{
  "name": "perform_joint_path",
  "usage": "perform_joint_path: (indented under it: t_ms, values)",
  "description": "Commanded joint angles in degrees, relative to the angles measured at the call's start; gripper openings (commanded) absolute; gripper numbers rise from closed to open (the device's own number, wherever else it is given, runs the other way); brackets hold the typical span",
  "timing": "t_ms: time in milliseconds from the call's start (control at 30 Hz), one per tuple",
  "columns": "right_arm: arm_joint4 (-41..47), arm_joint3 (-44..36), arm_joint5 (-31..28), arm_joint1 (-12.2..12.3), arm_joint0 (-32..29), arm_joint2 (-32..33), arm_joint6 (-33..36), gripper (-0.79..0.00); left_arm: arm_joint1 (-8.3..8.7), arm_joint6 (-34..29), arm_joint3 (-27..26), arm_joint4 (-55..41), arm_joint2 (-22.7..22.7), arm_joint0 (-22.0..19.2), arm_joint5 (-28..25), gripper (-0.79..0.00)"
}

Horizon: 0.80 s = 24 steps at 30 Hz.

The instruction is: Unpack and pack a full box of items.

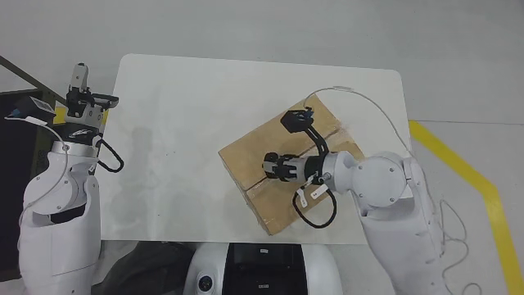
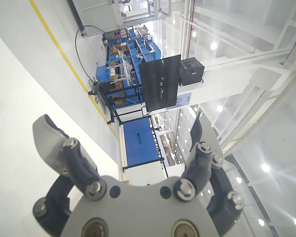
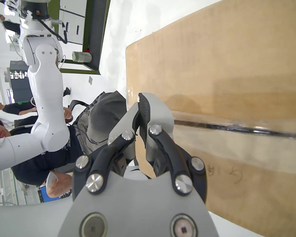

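A closed brown cardboard box (image 1: 246, 152) lies slantwise on the white table (image 1: 180, 131), right of the middle. A dark taped seam (image 3: 236, 127) runs along its top (image 3: 224, 62). My right gripper (image 1: 268, 166) hovers low over the box near the seam's end toward the table's middle. In the right wrist view its fingers (image 3: 148, 109) are pressed together with nothing visible between them. My left gripper (image 1: 79, 72) is raised beside the table's left edge, far from the box. It stands open (image 2: 122, 124) and empty, pointing out at the room.
A thin white cable (image 1: 368, 102) loops over the box's far right corner and off the table. A black surface (image 1: 12, 156) lies left of the table. A grey bag (image 3: 106, 114) sits below the table's near edge. Bare tabletop spreads left of the box.
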Motion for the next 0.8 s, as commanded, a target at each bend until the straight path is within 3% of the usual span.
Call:
perform_joint_path:
  t_ms: [0, 567, 767]
  values:
    - [0.2, 0.0, 0.0, 0.0, 0.0, 0.0, -0.1, -0.785, 0.0, 0.0, 0.0, 0.0, 0.0, 0.0, 0.0, 0.0]
    - [3.3, -0.5, -2.0, 0.5, -0.4, -1.1, 1.7, -0.785, 0.0, 0.0, 0.0, 0.0, 0.0, 0.0, 0.0, 0.0]
    - [4.1, 3.7, -0.5, 0.7, 1.2, -4.0, 1.3, -0.785, 0.0, 0.0, 0.0, 0.0, 0.0, 0.0, 0.0, 0.0]
